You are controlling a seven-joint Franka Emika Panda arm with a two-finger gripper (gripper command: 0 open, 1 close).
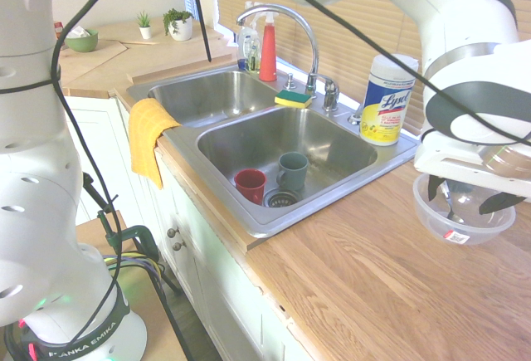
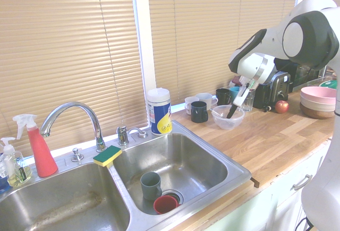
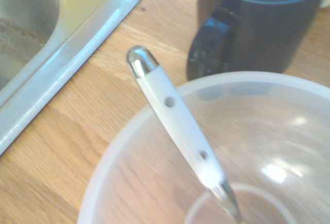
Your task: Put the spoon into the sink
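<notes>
We're seeing a white handle with silvery dots on the spoon, a red mug and a grey-green one — and we're noticing a yellow-and-green sponge — plus brown wood grain streaking the counter.

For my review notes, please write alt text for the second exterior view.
The robot's gripper reaches down over a clear plastic bowl on the wooden counter. To the left, a steel sink holds a grey mug and a red mug near the drain.
</notes>
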